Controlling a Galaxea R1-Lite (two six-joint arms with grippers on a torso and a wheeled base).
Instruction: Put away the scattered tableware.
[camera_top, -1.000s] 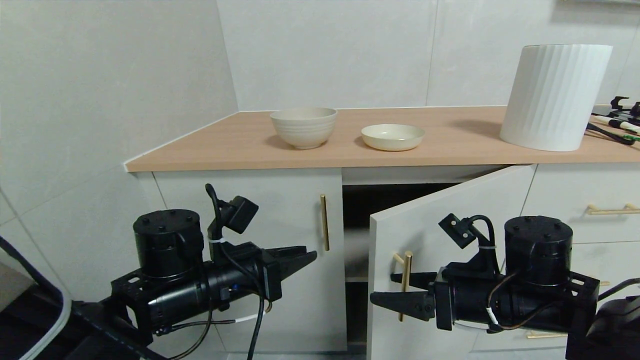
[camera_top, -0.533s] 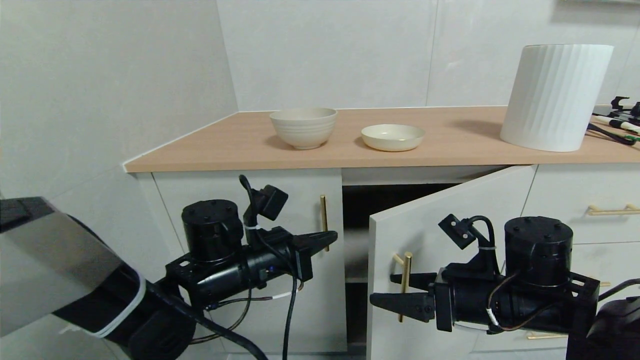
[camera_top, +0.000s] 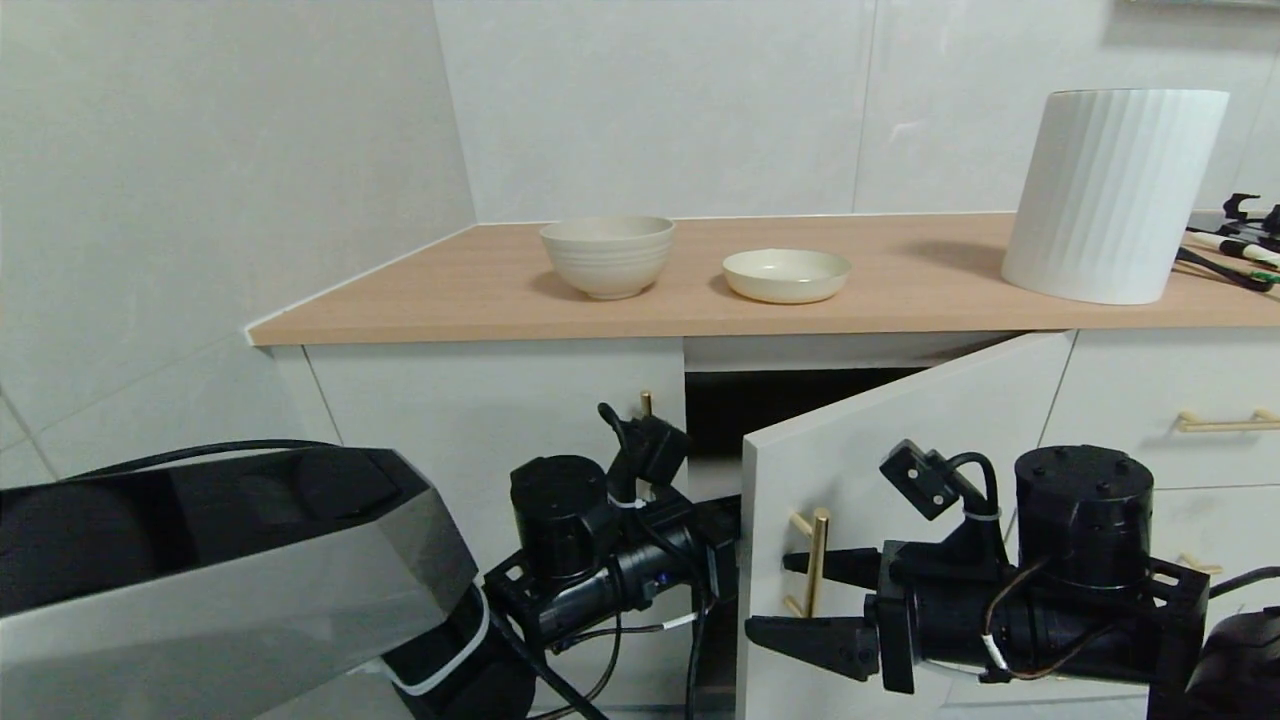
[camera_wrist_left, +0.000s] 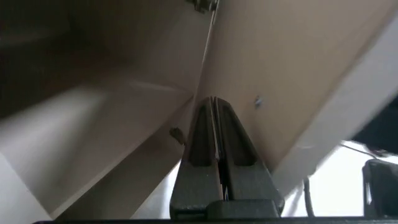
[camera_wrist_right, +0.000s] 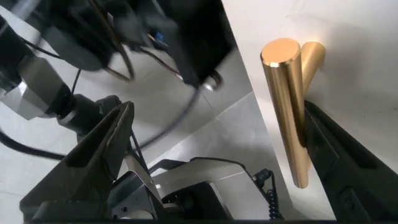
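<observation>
Two pieces of tableware on a wood-grain countertop (camera_top: 480, 290), with the cabinet below ajar.
Ribbed, matte beige bowl (camera_top: 607, 256), round and deep, standing upright near the counter's left corner. A shallow, smooth cream dish (camera_top: 786, 274) stands beside it, apart. Tall white fluted cylinder (camera_top: 1112, 195) stands well to the right, with pens (camera_top: 1235, 250) cut off at the edge. White flat-panel cabinet door (camera_top: 900, 430) swung partly open; interior dark, contents unreadable. Right gripper (camera_top: 768, 596) has jaws spread on either side of the door's round brass bar handle (camera_wrist_right: 289, 112); contact unclear. Left gripper (camera_wrist_left: 214, 118) has fingers pressed together, empty, inside the opening behind the door. Pale tiled walls (camera_top: 650, 100) meet in a corner.
</observation>
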